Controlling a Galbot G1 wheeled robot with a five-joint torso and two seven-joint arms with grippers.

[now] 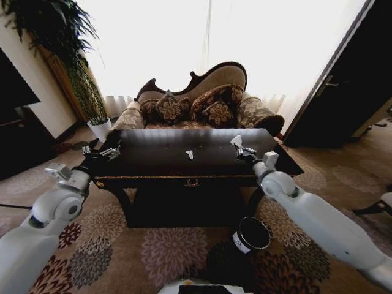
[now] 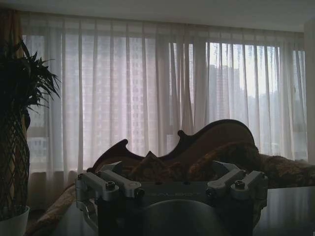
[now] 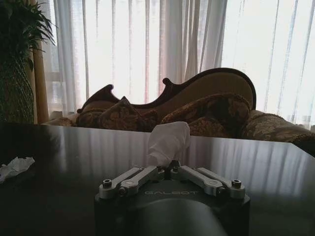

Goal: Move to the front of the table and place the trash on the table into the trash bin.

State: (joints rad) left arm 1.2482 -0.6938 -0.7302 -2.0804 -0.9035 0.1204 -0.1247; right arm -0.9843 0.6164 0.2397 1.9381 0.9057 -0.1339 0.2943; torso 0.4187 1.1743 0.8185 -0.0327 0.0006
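The robot is parked at the front of the table [image 1: 202, 165], so the drive is done and picking is under way. The right gripper [image 3: 170, 169], at two o'clock over the tabletop, is pinched closed on a crumpled white tissue [image 3: 168, 142] that stands up from its fingertips. A second white scrap [image 1: 190, 154] lies near the table's middle at twelve o'clock. The left gripper [image 2: 172, 184] hovers at ten o'clock by the table's left edge with its fingers spread apart and nothing between them. The trash bin [image 1: 252, 234] stands on the carpet at five o'clock, below the right arm; its inside is too dark to read. Next, I judge, the tissue must be carried back and down over that rim
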